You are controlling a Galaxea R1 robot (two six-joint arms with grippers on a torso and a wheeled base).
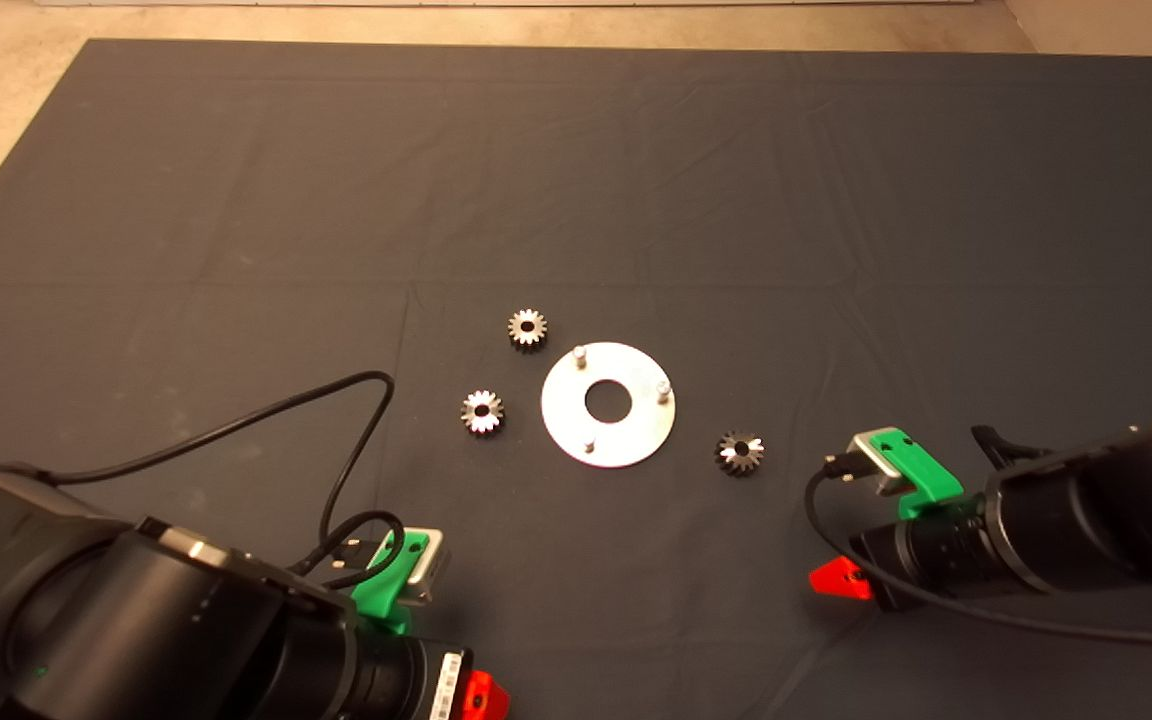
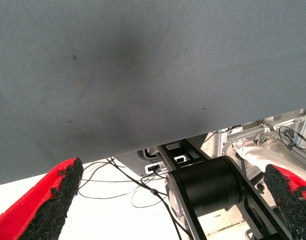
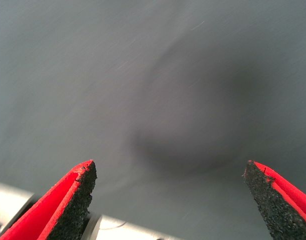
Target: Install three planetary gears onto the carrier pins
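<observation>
A flat round silver disc [image 1: 608, 428] with a centre hole lies mid-mat, with three carrier pins [image 1: 580, 352] [image 1: 664, 387] [image 1: 589, 442] standing bare on it. Three planetary gears lie flat on the mat around it: one behind-left of the disc [image 1: 527, 327], one to its left [image 1: 482, 411], one to its right-front [image 1: 739, 453]. My right gripper [image 1: 841, 580] [image 3: 170, 167] is open and empty, low over bare mat, right-front of the right gear. My left gripper [image 1: 484, 695] [image 2: 172, 170] is open and empty at the mat's front edge.
A black cable [image 1: 356, 440] loops from the left arm over the mat, left of the gears. The left wrist view shows the mat's edge, with the robot's base [image 2: 207, 190] and cables on the floor beyond it.
</observation>
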